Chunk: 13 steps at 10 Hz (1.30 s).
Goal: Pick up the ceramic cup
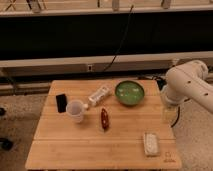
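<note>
The white arm [192,82] runs out past the right edge, so its base is unseen. The claw [168,111] hangs under it at the right rim of the surface [90,145], open and holding nothing, its pale fingers hard to trace. The dark red thing [104,119] and the white block [151,143] are too blurred to name. The mark [170,160] at the near right corner is unreadable.
</note>
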Each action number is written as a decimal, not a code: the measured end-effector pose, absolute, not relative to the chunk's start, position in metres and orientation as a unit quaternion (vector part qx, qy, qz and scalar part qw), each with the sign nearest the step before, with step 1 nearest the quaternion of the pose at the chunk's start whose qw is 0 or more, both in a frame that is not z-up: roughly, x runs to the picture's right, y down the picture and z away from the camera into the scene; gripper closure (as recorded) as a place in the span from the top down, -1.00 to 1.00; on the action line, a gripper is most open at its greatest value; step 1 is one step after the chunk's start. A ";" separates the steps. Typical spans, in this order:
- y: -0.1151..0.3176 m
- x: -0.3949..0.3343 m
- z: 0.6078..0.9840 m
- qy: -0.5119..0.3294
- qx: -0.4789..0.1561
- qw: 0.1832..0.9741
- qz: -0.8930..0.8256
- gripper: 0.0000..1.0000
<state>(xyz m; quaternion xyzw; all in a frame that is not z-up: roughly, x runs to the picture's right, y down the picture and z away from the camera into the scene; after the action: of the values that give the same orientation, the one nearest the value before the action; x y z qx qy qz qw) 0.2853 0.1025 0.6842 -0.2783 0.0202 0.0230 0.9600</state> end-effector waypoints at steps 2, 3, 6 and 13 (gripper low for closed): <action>0.103 0.285 0.684 0.020 -0.278 0.960 0.023 0.60; 0.103 0.285 0.684 0.020 -0.278 0.960 0.023 0.60; 0.103 0.285 0.684 0.022 -0.278 0.960 0.019 0.60; 0.082 0.237 0.687 0.034 -0.253 0.963 -0.090 0.60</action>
<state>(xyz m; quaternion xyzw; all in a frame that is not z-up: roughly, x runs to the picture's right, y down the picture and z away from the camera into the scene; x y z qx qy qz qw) 0.2370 0.0819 0.6872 -0.2526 0.0336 -0.0903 0.9628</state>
